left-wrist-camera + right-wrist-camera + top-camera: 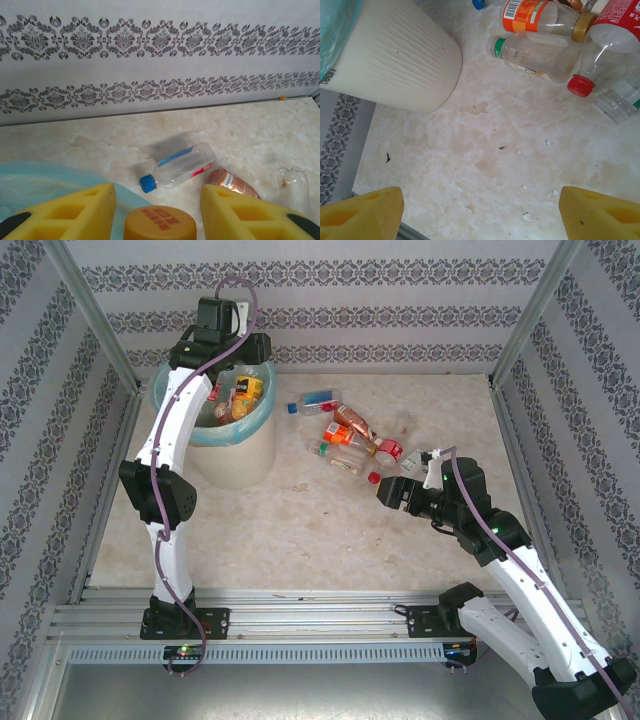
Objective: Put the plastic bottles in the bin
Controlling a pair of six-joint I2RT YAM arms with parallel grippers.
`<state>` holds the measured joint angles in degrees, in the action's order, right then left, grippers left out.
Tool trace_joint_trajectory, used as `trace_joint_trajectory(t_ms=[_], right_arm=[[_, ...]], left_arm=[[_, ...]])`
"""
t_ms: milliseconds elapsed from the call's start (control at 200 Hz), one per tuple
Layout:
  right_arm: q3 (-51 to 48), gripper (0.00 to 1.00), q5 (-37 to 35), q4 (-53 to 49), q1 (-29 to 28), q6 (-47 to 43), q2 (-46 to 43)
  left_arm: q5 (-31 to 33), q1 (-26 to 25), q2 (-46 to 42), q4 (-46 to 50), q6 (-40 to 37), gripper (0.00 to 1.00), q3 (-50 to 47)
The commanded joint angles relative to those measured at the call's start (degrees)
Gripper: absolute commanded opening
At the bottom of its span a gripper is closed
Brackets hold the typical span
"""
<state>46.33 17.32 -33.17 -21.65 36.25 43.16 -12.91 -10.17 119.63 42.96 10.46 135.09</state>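
Two arms reach over the tabletop. Nearest, the right gripper hangs above bare surface, jaws wide apart and empty. Beyond it, loose plastic bottles lie clustered. Farthest, the left gripper is clamped on an orange-capped bottle above the bin, which holds several more.

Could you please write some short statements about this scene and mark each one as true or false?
1. The right tool is open above the table. True.
2. The bin lies on its side. False: it stands upright.
3. An orange-capped bottle sits between the fingers of the left tool. True.
4. The blue-capped bottle stands upright. False: it lies on its side.
5. Every bottle is inside the bin. False: several bottles lie on the table.
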Motion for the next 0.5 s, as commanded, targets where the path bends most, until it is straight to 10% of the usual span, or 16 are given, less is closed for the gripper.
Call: trace_joint_trajectory(t_ms=[0,495], right_arm=[[-0.79,0.81,-1.15,0.52,-0.77,0.14,-1.27],[-1.04,0.81,-1.15,0.12,-0.83,0.23,-1.94]], left_arm=[[-0.58,-0.65,-0.34,3.95,-1.4,0.45,3.47],[2.28,-0.89,-5.56,0.7,-1.62,0.18,2.96]])
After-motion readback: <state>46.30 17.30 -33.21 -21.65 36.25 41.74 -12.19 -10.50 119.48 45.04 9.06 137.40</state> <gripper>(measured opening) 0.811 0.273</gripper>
